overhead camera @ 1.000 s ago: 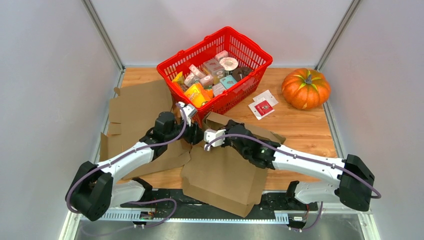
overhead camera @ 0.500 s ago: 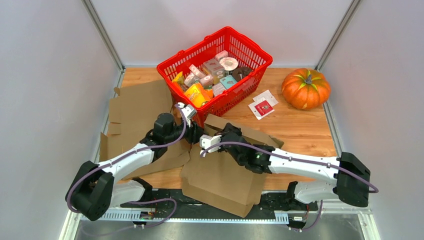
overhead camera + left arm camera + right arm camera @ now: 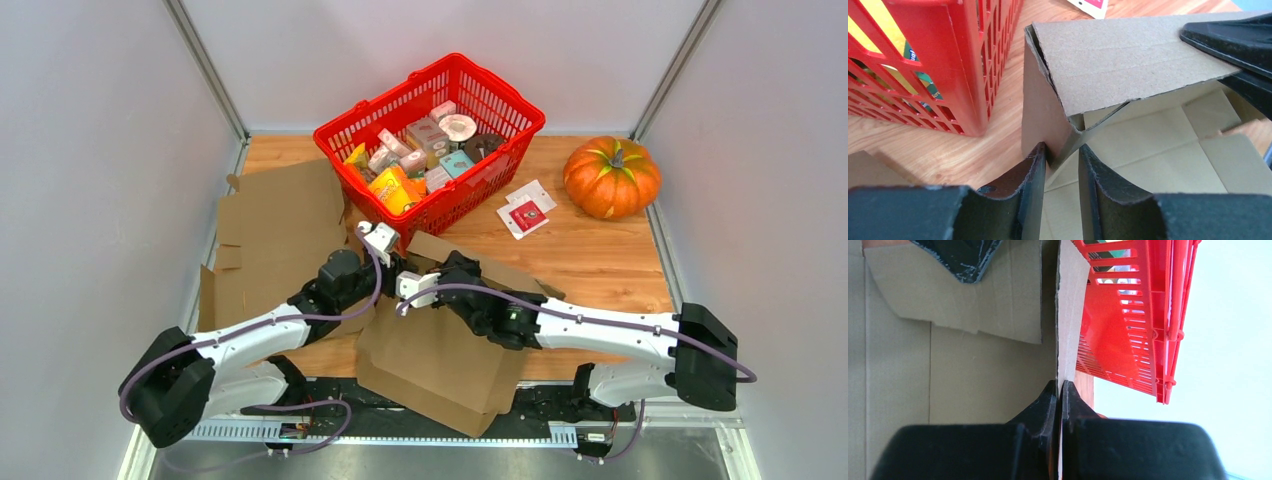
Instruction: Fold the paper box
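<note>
The right gripper (image 3: 1060, 390) is clamped on a wall edge of the paper box (image 3: 973, 375), the red basket (image 3: 1118, 330) just beyond. The left gripper (image 3: 1060, 167), jaws apart, straddles the box corner directly ahead; I'd seat that corner fully between them before pinching.

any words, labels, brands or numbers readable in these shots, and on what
No text can be read in any view.
Packets in the red basket: printed labels, too small to read.
White cards with a red patch: print too small to read.
Cardboard box: no print visible.
</note>
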`<state>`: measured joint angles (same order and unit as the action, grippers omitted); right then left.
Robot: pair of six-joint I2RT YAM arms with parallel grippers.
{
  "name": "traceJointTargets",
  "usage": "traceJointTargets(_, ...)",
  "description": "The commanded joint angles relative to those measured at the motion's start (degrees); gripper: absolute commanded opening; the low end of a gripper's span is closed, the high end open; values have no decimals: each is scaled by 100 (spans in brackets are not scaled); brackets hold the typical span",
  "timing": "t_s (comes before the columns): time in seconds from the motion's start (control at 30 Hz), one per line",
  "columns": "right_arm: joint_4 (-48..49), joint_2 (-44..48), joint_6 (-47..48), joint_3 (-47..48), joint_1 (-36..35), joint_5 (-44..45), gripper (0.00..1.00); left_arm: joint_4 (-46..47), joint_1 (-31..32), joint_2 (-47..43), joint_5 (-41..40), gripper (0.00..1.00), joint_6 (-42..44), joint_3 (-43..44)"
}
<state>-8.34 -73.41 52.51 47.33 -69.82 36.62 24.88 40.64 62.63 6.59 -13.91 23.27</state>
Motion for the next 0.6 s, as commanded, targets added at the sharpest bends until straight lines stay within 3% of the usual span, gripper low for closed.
traceJointTargets(0.0,-1073,-244,-812,-40,-216,-1991,2,596,250,214,-1518,35,20,117)
traceJointTargets(0.13,-933,-218,-970,-58,-137,-2317,0,868,558,407,-2617,40,37,90)
traceJointTargets(0.17,-881,-201,-1049,-66,-137,-2448,0,886,759,512,-2906,28,64,108)
traceJointTargets(0.23,-819,-148,-1120,-101,-119,-2563,0,843,936,662,-3861,17,125,222)
traceJointTargets(0.27,-784,-139,-1199,-119,-102,-2659,0,782,1076,819,-4450,4,99,266)
traceJointTargets(0.33,-740,-113,-1287,-128,-76,-2748,0,186,1288,1022,-5540,0,-400,555)
traceJointTargets(0.4,-739,-104,-1383,-145,-84,-2766,1,-481,1332,1251,-5765,0,-1075,792)
traceJointTargets(0.57,-687,63,-1437,-259,-14,-2730,1,313,1376,1506,-4967,0,-861,644)
